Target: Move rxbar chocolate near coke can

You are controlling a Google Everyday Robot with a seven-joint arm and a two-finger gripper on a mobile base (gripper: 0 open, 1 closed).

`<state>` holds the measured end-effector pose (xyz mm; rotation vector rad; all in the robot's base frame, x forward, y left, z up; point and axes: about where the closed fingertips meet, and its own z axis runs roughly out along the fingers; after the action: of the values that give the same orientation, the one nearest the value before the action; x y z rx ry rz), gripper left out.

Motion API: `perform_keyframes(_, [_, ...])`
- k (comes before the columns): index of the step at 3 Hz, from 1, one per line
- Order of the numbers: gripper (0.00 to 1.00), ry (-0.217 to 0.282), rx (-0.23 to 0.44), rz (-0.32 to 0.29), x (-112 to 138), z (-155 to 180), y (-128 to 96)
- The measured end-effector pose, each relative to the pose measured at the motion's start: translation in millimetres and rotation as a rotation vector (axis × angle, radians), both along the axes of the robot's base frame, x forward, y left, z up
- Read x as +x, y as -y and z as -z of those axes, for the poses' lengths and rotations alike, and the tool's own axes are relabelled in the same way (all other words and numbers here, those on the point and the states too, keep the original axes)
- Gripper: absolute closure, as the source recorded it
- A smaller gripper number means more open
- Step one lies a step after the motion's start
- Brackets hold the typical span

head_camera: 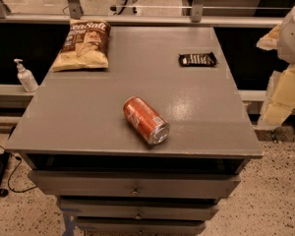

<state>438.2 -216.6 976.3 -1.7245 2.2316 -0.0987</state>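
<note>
The rxbar chocolate (197, 59) is a small flat black wrapper with white lettering, lying at the far right of the grey cabinet top (88, 112). The coke can (145, 120) is red-orange with a silver end and lies on its side near the front middle, its end pointing to the front right. The bar and the can are well apart. My gripper (285, 95) shows as pale white and yellowish parts at the right edge of the camera view, off the cabinet's right side and to the right of the bar. It holds nothing that I can see.
A brown-and-tan chip bag (84, 44) lies at the far left of the top. A white pump bottle (25, 76) stands on a lower ledge to the left. Drawers (135, 187) face front below. A metal rail (137, 18) runs behind the cabinet.
</note>
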Motion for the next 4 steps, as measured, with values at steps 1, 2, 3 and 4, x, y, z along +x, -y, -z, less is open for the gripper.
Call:
perform_keyframes(1, [0.00,0.000,0.000,0.000,0.0,0.0,0.0])
perform_keyframes(2, [0.00,0.031,0.014,-0.002,16.1,2.9,1.6])
perform_keyframes(3, [0.00,0.075,0.093,-0.001,54.9,14.7,11.1])
perform_keyframes(4, [0.00,0.096,0.210,0.026,109.6,38.7,16.4])
